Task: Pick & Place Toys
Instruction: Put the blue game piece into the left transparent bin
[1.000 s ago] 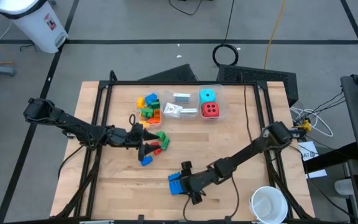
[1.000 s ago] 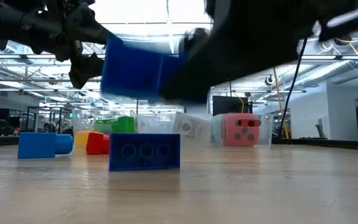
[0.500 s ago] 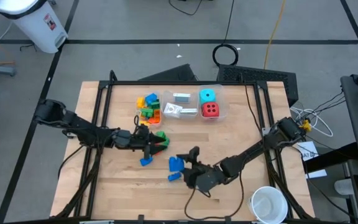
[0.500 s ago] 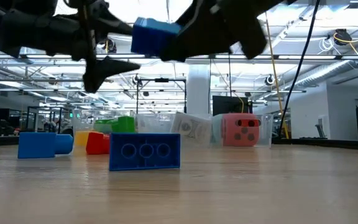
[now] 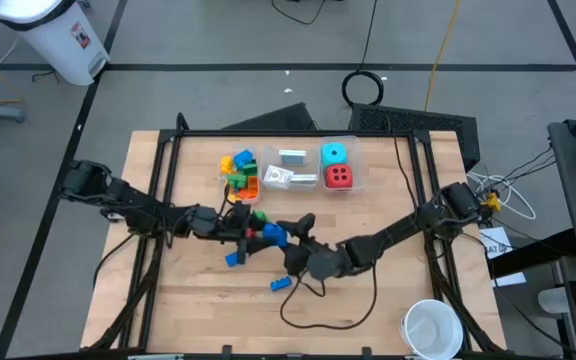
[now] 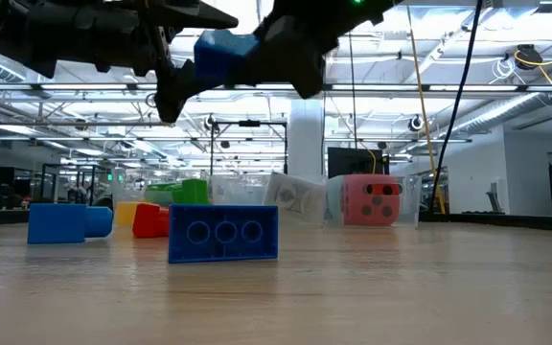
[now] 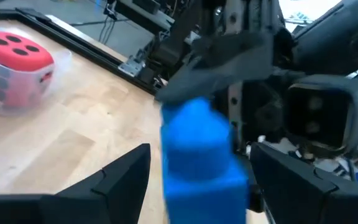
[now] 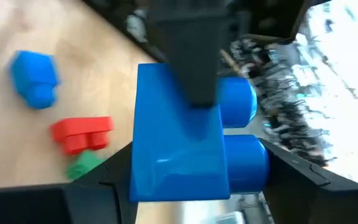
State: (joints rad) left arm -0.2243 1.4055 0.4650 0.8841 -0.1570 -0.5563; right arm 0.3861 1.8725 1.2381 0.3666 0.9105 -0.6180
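Observation:
My right gripper (image 5: 286, 243) is shut on a blue brick (image 5: 273, 236), held in the air over the middle of the table. My left gripper (image 5: 258, 231) is open. Its two fingers stand on either side of the same brick (image 7: 201, 158); I cannot tell whether they touch it. On the table lie a second blue brick (image 5: 281, 284), a small blue brick (image 5: 233, 259), a red brick (image 5: 251, 237) and a green brick (image 5: 259, 217). In the low view the held brick (image 6: 223, 56) is well above the blue brick (image 6: 223, 233) on the table. My right gripper pinches the blue brick between its two fingers, one on the smooth side (image 8: 143, 155) and one on the studded side (image 8: 253, 158). The fingers come level from the table's right. The brick is lifted clear of the table.
Clear bins stand in a row at the far side: one with coloured bricks (image 5: 238, 172), one with white cards (image 5: 290, 170), one with a cyan and a red die (image 5: 336, 167). A white cup (image 5: 431, 328) stands at the near right corner.
My right gripper has lifted one blue brick off the table near the front and carried it up and toward the far-left, to my left gripper. The other blue brick has stayed on the table. My left gripper has moved toward the table's right, up to the brick.

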